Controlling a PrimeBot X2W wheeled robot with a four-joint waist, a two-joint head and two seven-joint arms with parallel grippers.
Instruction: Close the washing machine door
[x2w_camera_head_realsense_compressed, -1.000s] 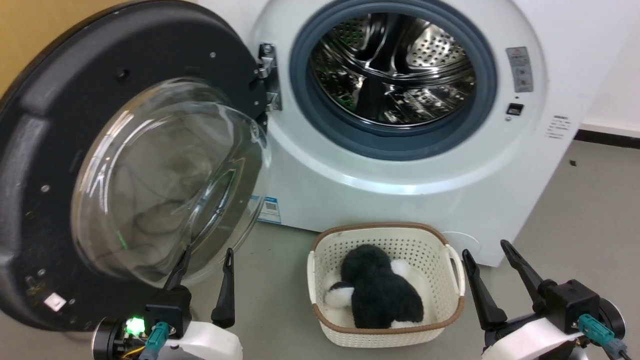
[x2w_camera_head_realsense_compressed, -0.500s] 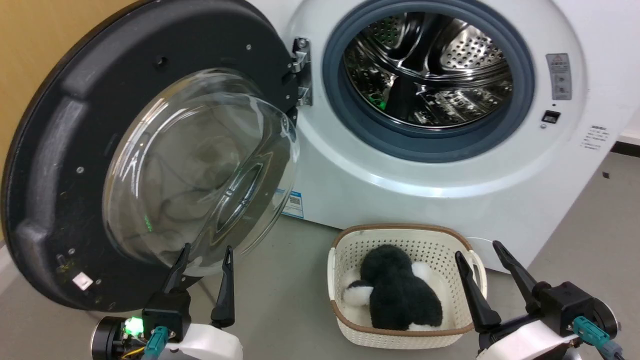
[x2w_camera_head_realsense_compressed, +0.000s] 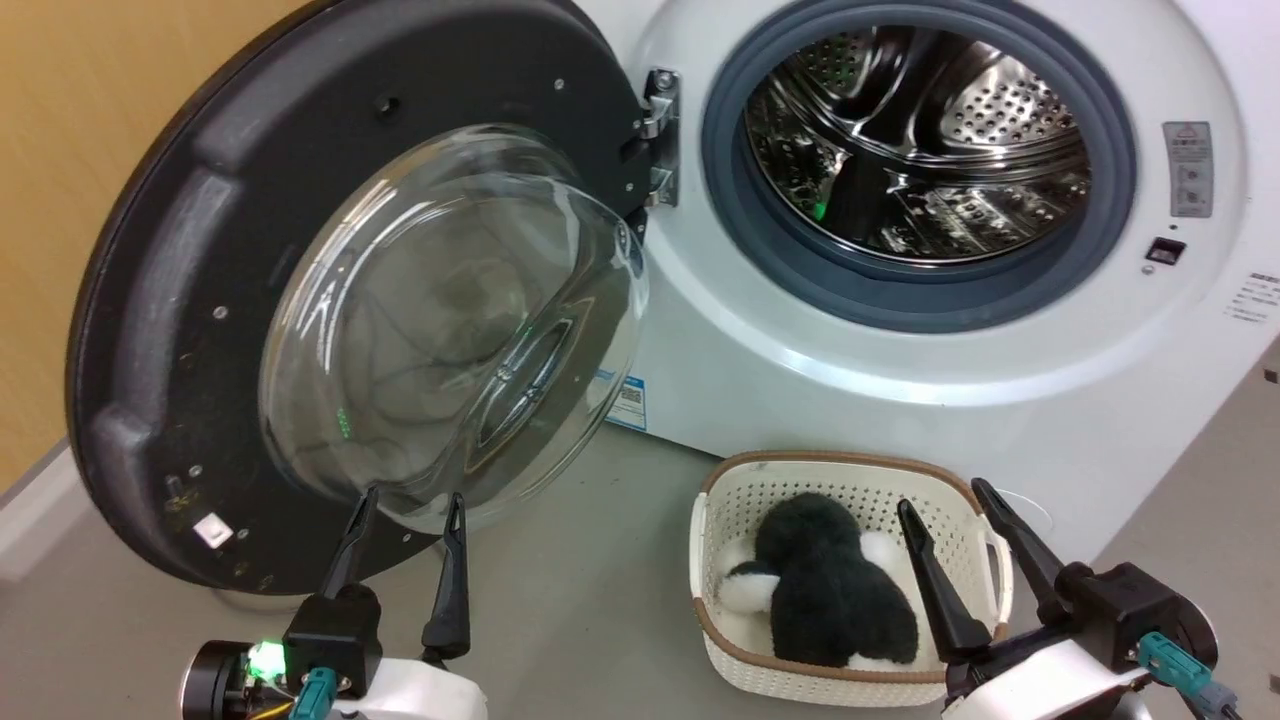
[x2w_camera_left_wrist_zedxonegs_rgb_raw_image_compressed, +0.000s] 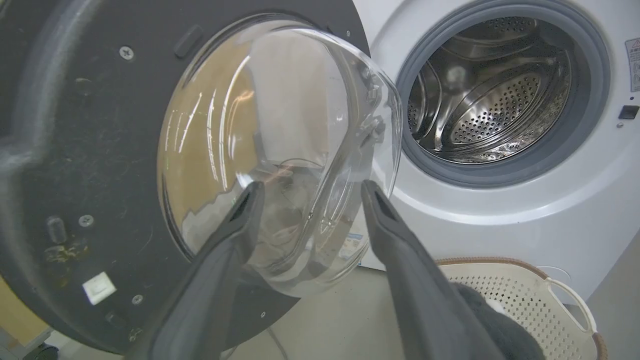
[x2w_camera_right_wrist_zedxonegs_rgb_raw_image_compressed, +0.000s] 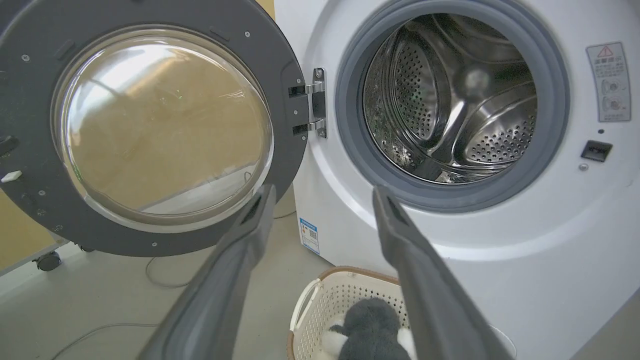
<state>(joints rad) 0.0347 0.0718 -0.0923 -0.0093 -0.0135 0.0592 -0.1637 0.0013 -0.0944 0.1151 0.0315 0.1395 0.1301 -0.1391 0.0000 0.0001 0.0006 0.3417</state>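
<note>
The washing machine door (x2w_camera_head_realsense_compressed: 150, 300) stands wide open at left. Along the bottom edge, the left gripper (x2w_camera_head_realsense_compressed: 412, 498) and the right gripper (x2w_camera_head_realsense_compressed: 942, 496) show fingers spread, empty.

Left claw (x2w_camera_head_realsense_compressed: 410, 498) and right claw (x2w_camera_head_realsense_compressed: 941, 495) both sit low, fingers parted and empty, pointing forward.

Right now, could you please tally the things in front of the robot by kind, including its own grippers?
Washing machine: 1
Washing machine door: 1
Basket: 1
Plush toy: 1
Grippers: 2 (left gripper, right gripper)
Total: 6
</note>
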